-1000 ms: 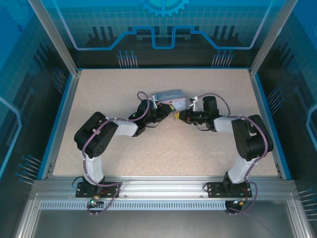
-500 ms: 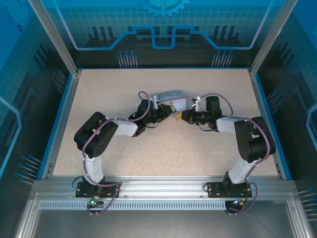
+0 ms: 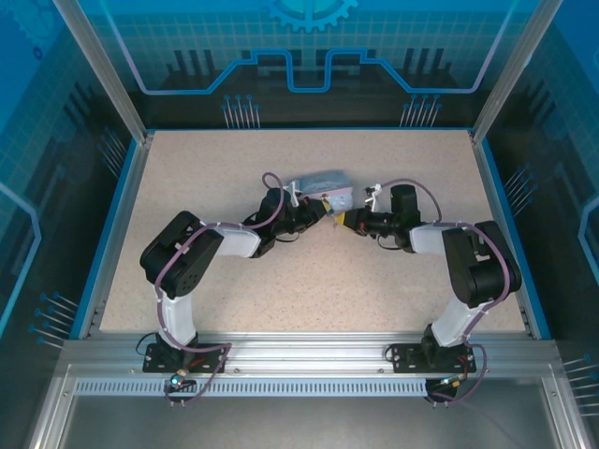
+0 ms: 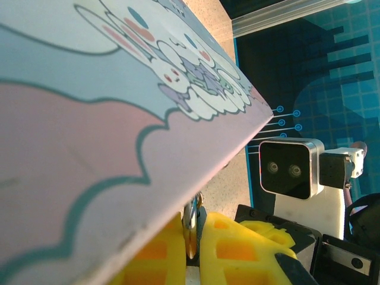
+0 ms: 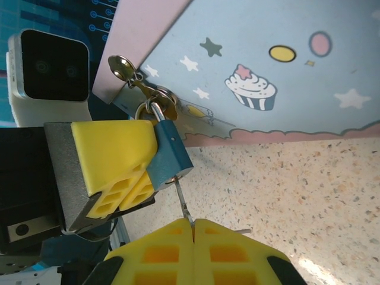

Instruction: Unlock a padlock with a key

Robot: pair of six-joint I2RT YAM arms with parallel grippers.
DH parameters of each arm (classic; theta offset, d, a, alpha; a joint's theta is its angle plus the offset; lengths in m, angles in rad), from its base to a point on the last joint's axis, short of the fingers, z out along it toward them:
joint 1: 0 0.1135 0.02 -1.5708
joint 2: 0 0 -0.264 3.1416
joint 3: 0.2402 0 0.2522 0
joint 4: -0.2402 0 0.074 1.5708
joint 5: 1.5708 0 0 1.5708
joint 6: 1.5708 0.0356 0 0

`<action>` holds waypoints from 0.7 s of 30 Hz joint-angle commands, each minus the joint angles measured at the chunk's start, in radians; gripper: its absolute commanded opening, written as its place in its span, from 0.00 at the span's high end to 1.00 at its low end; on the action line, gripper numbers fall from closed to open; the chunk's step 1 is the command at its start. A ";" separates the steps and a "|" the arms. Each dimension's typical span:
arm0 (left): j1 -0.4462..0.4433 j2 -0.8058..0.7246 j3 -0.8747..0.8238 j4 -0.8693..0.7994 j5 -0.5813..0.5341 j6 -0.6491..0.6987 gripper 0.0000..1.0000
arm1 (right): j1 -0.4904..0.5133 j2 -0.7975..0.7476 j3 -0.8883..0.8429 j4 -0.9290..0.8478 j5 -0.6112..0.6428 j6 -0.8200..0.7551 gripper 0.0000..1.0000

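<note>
Pastel blue tin, printed with a cupcake, white stars and pink and yellow dots, its pink band edged by a wavy teal line. The table is beige with fine dark speckles. The padlock is teal-blue with a silvery shackle, and the key is grey metal. The left gripper and right gripper wear bright yellow pads on black bodies. The walls are blue and grid-patterned.

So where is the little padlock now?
In the right wrist view the padlock sits left of centre, hanging at the corner of the cartoon tin, pinched by the left gripper, with the key meeting its underside.
</note>
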 commanded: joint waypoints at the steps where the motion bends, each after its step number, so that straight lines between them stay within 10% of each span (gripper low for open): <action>1: -0.030 -0.005 -0.012 0.022 0.067 0.000 1.00 | 0.030 0.030 0.000 0.110 0.024 0.055 1.00; 21: -0.031 -0.019 -0.017 0.004 0.095 0.030 1.00 | 0.022 0.043 -0.014 0.220 0.041 0.119 1.00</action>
